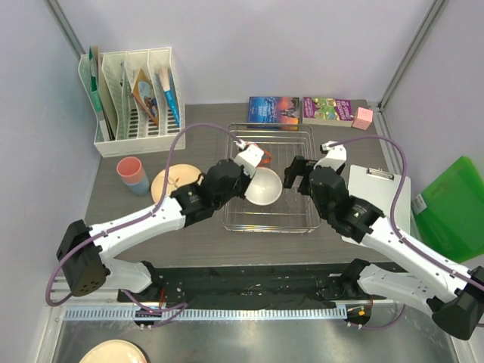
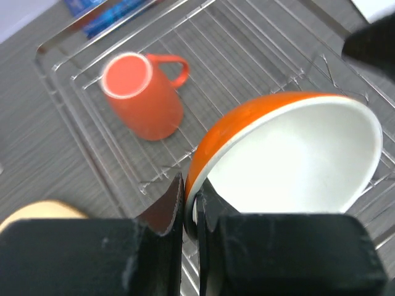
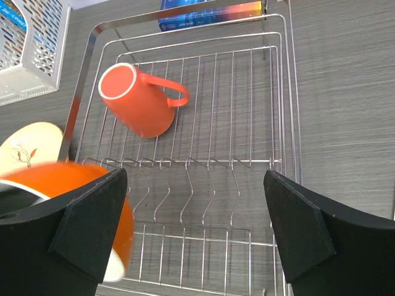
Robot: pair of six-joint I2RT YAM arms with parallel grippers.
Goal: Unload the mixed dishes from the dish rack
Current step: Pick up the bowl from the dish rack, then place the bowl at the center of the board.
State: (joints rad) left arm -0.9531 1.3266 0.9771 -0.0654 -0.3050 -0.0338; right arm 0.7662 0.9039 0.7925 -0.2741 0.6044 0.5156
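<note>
On the near half of the grey worktop [image 1: 198, 243], both arms reach in over the dish rack [image 1: 272, 228]. The left gripper [image 2: 190, 203] has its jaws clenched on the rim of the orange bowl [image 2: 296, 160], one finger against the orange outside and the other against the white inside. The bowl is tilted, its white hollow facing up and away from the wrist. It sits over the near left part of the rack; whether it touches the wires I cannot tell.

The right gripper [image 3: 197, 231] hovers just to the bowl's right, over the near right part of the rack. Its jaws are released and spread wide, with only rack wire showing between them. The bowl lies outside them, beside the left finger in the right wrist view.

Farther in, the orange mug [image 3: 139, 102] rests upside down in the far left part of the rack, apart from both pairs of jaws.

Left of the rack, on the worktop, rests the cream floral plate [image 1: 170, 182]. Just beyond it, the pink cup [image 1: 128, 167] is stacked with the light blue cup [image 1: 139, 185].

A clipboard [image 1: 380, 190] lies to the right of the rack. At the far edge stand a white file organiser [image 1: 136, 98] and two books [image 1: 274, 112].
</note>
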